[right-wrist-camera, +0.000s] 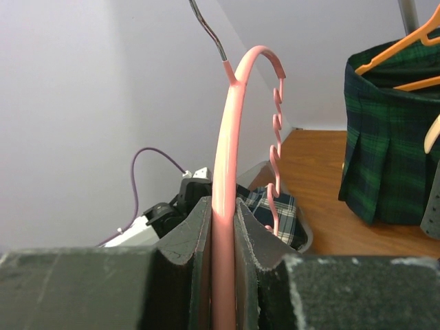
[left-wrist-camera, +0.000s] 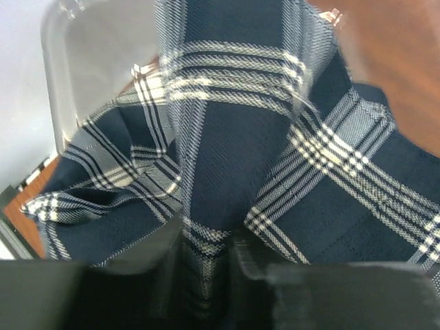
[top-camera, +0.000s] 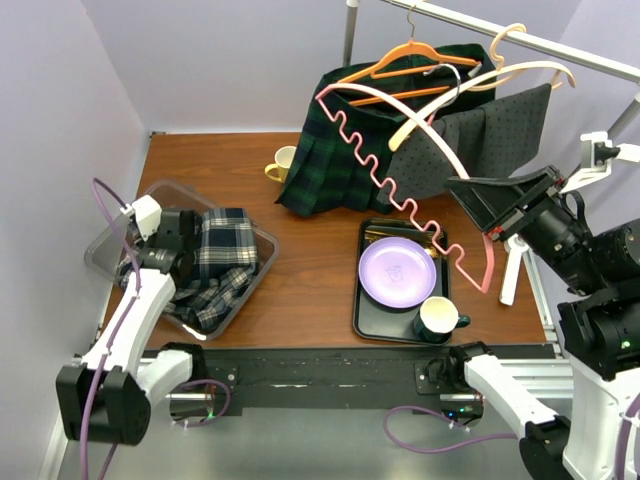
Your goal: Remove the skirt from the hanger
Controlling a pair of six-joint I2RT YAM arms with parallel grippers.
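1. Skirt (top-camera: pixel 222 262), navy with white checks, lies crumpled in a clear bin (top-camera: pixel 160 192) at the left side of the bench (top-camera: pixel 310 250).
2. The left arm (top-camera: pixel 130 320) reaches into the bin, and its jaws are low on the cloth. In the wrist view a fold of the skirt runs between the jaws, which stand a little apart. Whether they pinch the fold I cannot tell.
3. The hanger (right-wrist-camera: pixel 225 172), pink with a wavy lower bar, is bare. It is held up in the air over the tray (top-camera: pixel 362 300), well apart from the skirt.
4. The right jaws are pressed together on the pink bar of the hanger and pinch it firmly. The metal hook (right-wrist-camera: pixel 210 31) sticks out from the middle of the top bar.
5. Behind, on the rack (top-camera: pixel 520 40), a green skirt (top-camera: pixel 330 160) hangs on an orange hanger (top-camera: pixel 420 55). Beside it a grey skirt (top-camera: pixel 490 130) hangs on a cream hanger (top-camera: pixel 500 75).
6. On the tray lies a purple plate (top-camera: pixel 397 272), with a dark mug (top-camera: pixel 436 318) at the near right corner. A yellow cup (top-camera: pixel 282 163) stands just beside the green skirt.
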